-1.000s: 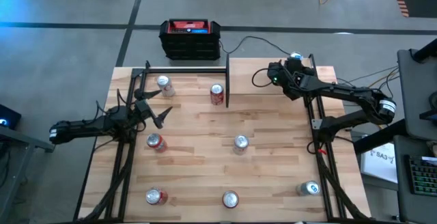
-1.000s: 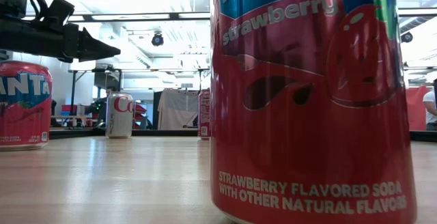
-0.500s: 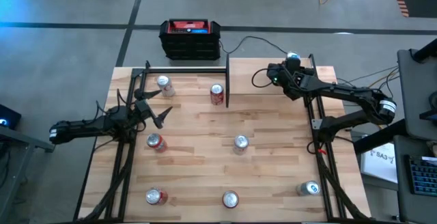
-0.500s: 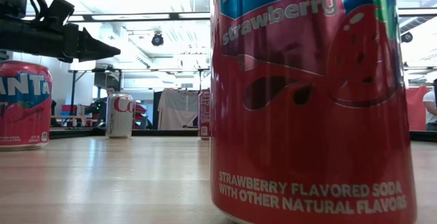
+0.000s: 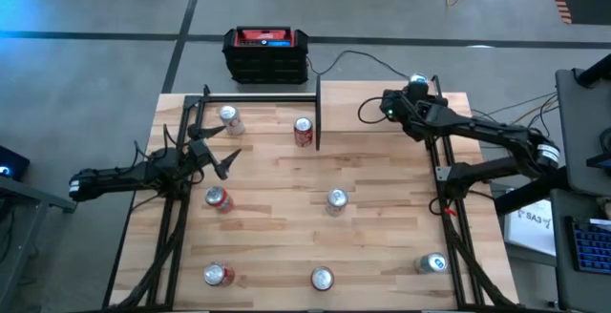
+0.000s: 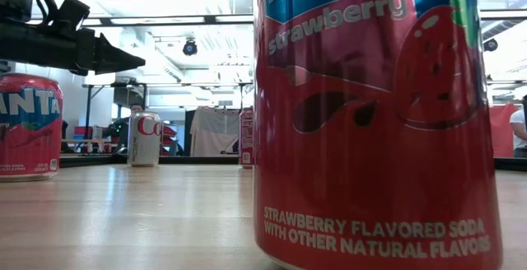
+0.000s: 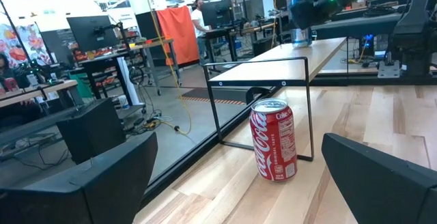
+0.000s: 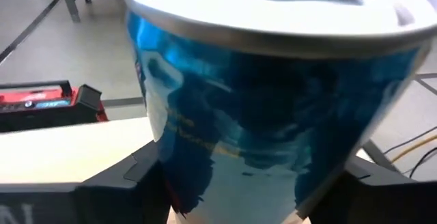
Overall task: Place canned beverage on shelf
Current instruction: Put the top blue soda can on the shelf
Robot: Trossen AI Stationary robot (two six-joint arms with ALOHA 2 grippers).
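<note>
Your right end effector point(image 5: 409, 94) is clamped on a blue can point(image 8: 273, 94) at the bench's far right corner, apparently already on the shelf point(image 7: 273, 63). Releasing it there remains. Your left end effector point(image 5: 215, 151) waits wide open near the left edge

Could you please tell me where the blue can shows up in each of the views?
High view: blue can in the upper right, in the right claw.
Low view: not in it.
Left wrist view: far off, upper right.
Right wrist view: fills the picture.
Landmark: Coca-Cola can, in high and left wrist views.
</note>
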